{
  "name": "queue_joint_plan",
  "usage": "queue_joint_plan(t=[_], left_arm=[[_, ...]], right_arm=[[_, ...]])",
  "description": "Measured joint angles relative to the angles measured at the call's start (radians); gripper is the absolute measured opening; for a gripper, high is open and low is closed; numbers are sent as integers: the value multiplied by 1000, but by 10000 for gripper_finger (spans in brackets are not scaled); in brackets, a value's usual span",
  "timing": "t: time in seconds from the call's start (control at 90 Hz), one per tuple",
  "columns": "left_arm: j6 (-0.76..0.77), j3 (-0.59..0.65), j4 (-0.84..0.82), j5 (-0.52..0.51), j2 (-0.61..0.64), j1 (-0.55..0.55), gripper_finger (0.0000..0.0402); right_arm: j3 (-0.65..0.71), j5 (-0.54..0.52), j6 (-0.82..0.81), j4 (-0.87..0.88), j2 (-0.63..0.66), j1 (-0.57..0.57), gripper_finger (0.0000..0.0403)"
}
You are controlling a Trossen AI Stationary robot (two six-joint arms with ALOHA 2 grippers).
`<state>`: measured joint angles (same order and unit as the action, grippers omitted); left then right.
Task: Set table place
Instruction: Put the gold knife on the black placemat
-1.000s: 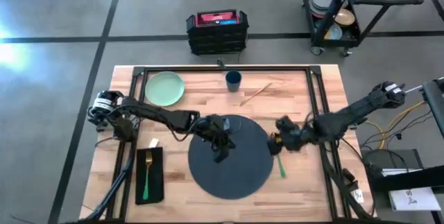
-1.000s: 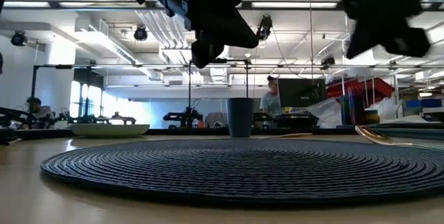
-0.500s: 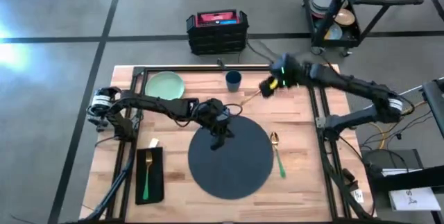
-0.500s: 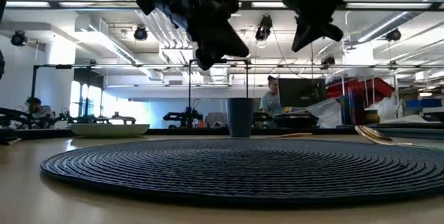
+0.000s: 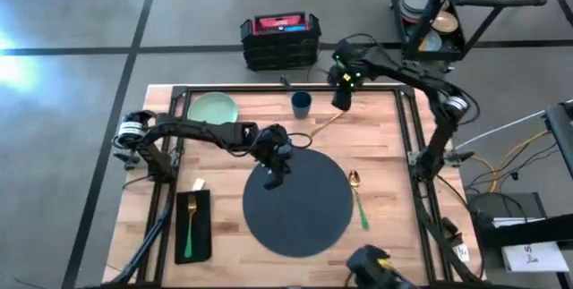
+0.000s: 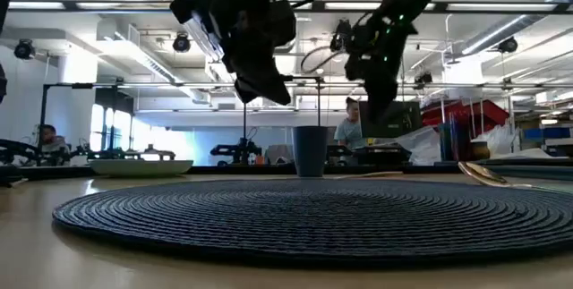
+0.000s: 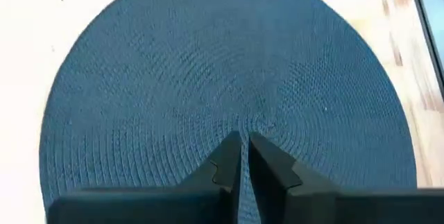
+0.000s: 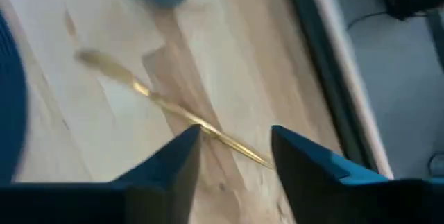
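step: right gripper [image 5: 341, 101] is hovering over the far part of the surface [image 5: 376, 146], apparently going for the gold utensil [image 5: 329, 121] lying loose near the cup [image 5: 301, 103]
right fingers: spread wide and empty; in the right wrist view the thin gold utensil [image 8: 173, 109] is lying between and ahead of the fingers [image 8: 173, 161]
left gripper [image 5: 274, 174]: hanging above the far-left edge of the placemat [image 5: 300, 204], fingers [image 7: 229, 165] pressed together, holding nothing
placemat: sitting at centre of the surface, nothing on it yet
plate [image 5: 213, 112]: sitting at the far left corner, well apart from the placemat
spoon [image 5: 357, 195]: lying just beside the placemat's right edge
napkin [image 5: 192, 226]: lying left of the placemat with a fork [image 5: 191, 222] on it
how to do it well: lowering straight down, turning the wrist so the fingers are crossing the thin shaft, closing near its middle; flat metal is likely slipping on wood, so going low before closing
risk: the cup is standing near, so keeping the wrist clear of it
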<state>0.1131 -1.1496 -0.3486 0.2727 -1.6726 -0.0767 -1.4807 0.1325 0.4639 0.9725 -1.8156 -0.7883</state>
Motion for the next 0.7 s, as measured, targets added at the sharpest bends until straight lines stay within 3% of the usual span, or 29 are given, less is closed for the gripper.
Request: queue_joint_plan(t=[0.133, 0.244, 0.444, 0.7], left_arm=[[0, 0, -33, -1, 0, -15, 39], [0, 0, -36, -4, 1, -30, 53], [-16, 0, -36, -39, 1, -46, 69], [-23, 0, -37, -43, 1, -49, 69]], right_arm=[[7, 1, 103, 40, -68, 0, 240], [29, -12, 140, 14, -113, -6, 254], [29, -105, 261, -28, -171, -7, 244], [29, -71, 255, -45, -214, -8, 218]])
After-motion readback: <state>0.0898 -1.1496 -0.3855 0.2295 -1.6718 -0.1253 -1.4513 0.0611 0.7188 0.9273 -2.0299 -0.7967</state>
